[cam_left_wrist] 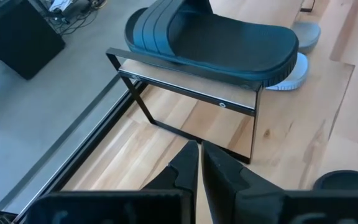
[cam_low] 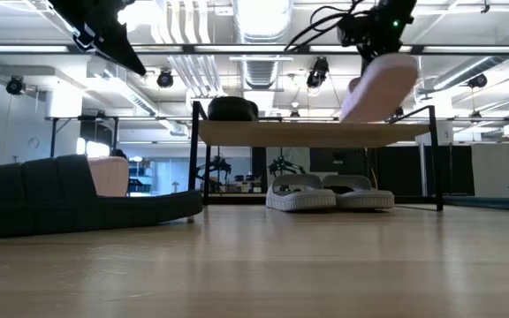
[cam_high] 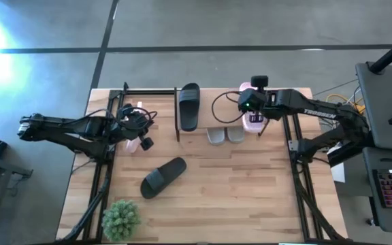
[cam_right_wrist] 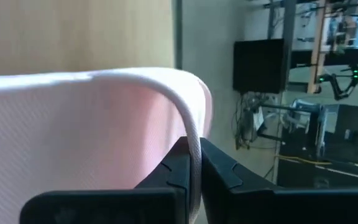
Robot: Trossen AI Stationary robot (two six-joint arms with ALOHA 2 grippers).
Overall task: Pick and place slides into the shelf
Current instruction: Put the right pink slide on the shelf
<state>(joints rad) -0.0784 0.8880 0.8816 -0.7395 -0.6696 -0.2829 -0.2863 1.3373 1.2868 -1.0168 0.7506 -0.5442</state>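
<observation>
The right gripper (cam_right_wrist: 194, 163) is clenched on the thin edge of a pink slide (cam_right_wrist: 86, 130), its two dark fingers pinching the rim, and it holds that slide tilted above the right end of the shelf (cam_low: 312, 132); in the low view the pink slide (cam_low: 380, 87) slants with its lower end touching or just above the plank top, and I cannot tell which. From above, the right gripper (cam_high: 254, 109) sits at the shelf's right end over the pink slide (cam_high: 253, 121). Just beside it, under the plank top, a light grey pair (cam_low: 330, 192) stands side by side on the table (cam_high: 250, 197), toes poking out from the shelf's front edge in the high view. On the left end of the top plank lies one black slide (cam_high: 189, 105), flat and pointing front to back. The other black slide (cam_high: 163, 176) lies on the table in front of the shelf, turned at an angle, near a small green plant (cam_high: 121, 218) at the table's front left corner. The left gripper (cam_high: 143, 131) is shut with nothing between its fingers and hangs above the table just to the left of the shelf; close beside it a second pink slide (cam_high: 133, 143) shows partly under the arm. The left wrist view looks past that gripper (cam_left_wrist: 200, 163) at the shelf's end with the black slide on top.
</observation>
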